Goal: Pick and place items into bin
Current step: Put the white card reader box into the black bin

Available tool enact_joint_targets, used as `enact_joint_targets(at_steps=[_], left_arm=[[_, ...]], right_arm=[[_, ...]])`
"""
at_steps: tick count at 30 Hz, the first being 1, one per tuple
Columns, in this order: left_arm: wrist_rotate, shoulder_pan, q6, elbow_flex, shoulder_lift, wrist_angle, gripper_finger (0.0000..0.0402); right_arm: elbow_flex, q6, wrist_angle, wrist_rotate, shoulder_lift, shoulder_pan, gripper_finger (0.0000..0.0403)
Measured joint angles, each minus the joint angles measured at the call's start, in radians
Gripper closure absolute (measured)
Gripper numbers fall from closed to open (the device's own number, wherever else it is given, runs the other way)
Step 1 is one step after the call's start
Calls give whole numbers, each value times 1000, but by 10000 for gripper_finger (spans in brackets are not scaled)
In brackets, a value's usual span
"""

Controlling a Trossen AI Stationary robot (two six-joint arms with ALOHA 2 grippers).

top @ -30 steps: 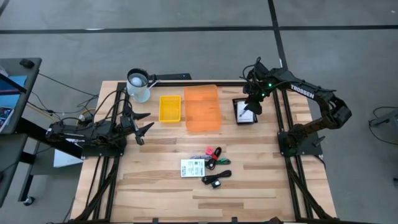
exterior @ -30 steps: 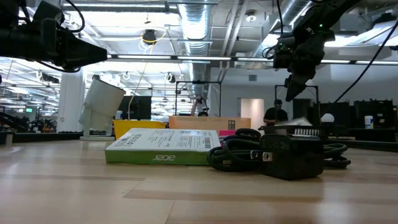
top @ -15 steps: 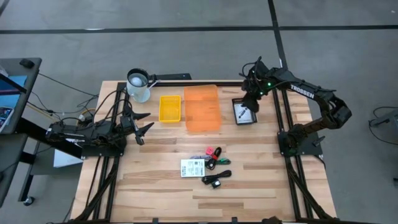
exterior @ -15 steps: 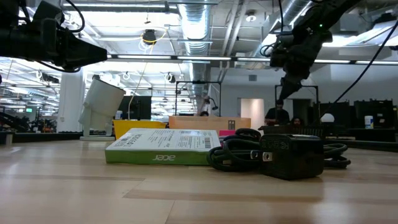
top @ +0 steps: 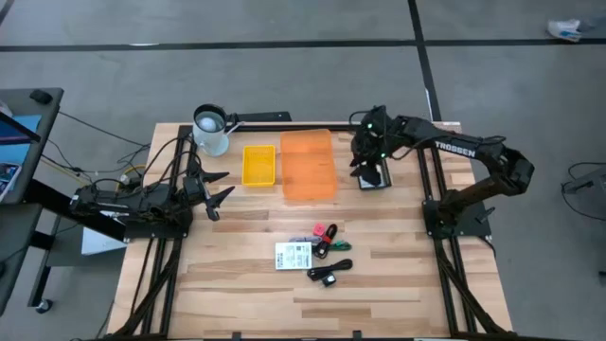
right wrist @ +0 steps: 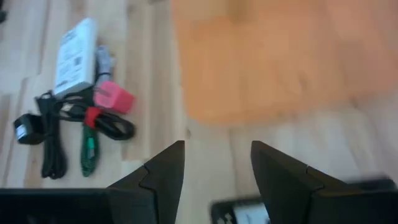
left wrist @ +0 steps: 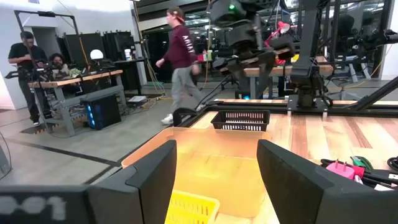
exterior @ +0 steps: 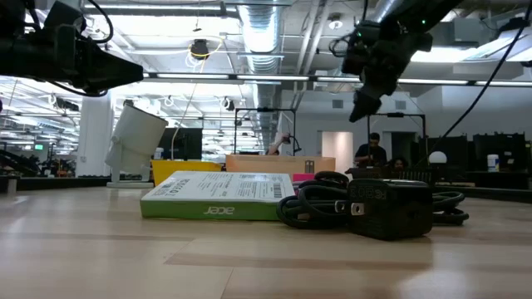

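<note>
The items lie in a cluster at the table's near middle: a white and green box, black cables (top: pixel 329 248) (right wrist: pixel 56 134), a green-tipped cable (right wrist: pixel 89 149), a red-pink piece (right wrist: pixel 115 98) and a black block (top: pixel 327 276) (exterior: pixel 389 208). My right gripper (top: pixel 361 161) (right wrist: pixel 214 168) hangs open and slants down, above the gap between the orange bin (top: pixel 308 166) and a black basket (top: pixel 376 178), with nothing between its fingers. At the table's left edge, level, my left gripper (top: pixel 216 188) (left wrist: pixel 214 180) waits open.
A yellow bin (top: pixel 258 164) stands left of the orange bin, and a white pitcher (top: pixel 210 129) at the far left corner. Bare wood lies between the bins and the items. People stand and walk in the room beyond the table (left wrist: pixel 183 56).
My right gripper has swung toward the table's left, from over the black basket to the orange bin's right edge. It has rolled a little on the way. The items and my left arm have kept still.
</note>
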Motion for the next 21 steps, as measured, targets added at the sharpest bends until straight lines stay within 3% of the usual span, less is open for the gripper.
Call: enact_joint_targets(at_steps=[9,21], left_arm=[[0,0,0,0,0,0,187],[0,0,0,0,0,0,187]], right_arm=[[0,26,131,30,0,164,229],[0,167,139,42,0,217,234]])
